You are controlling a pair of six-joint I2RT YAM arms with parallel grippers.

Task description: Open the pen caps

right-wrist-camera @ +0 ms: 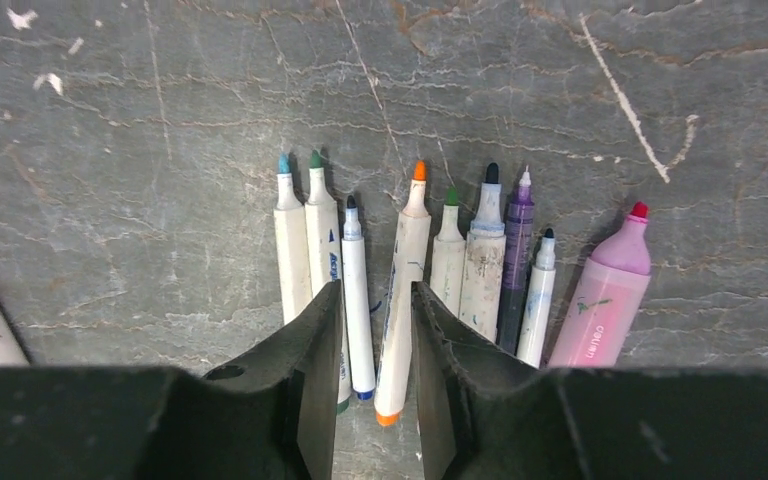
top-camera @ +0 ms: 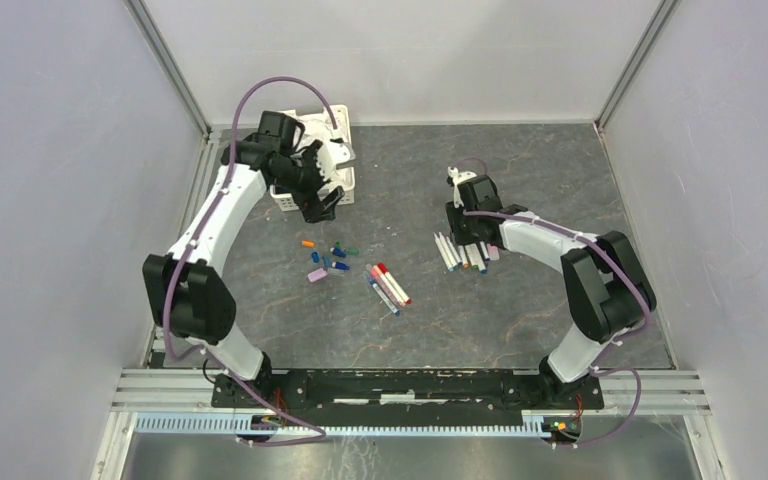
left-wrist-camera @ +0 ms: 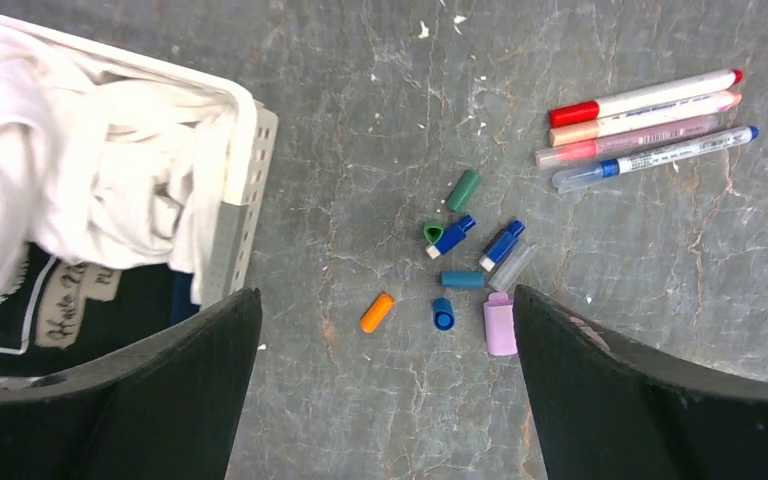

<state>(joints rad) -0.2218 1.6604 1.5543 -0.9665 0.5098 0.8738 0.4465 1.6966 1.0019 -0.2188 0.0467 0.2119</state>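
Here, nothing is held.
Left gripper [left-wrist-camera: 385, 295]: wide open over loose caps [left-wrist-camera: 462, 279]; right gripper [right-wrist-camera: 375, 295]: barely parted over uncapped pens [right-wrist-camera: 485, 265].

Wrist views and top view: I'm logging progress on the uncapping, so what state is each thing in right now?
Loose caps: off, scattered on the table.
Row of nine pens: uncapped, tips bare.
Four pens: caps on.
Basket: upright, white cloth inside.
Left gripper: wide open, empty.
Right gripper: slightly open, gripping nothing.
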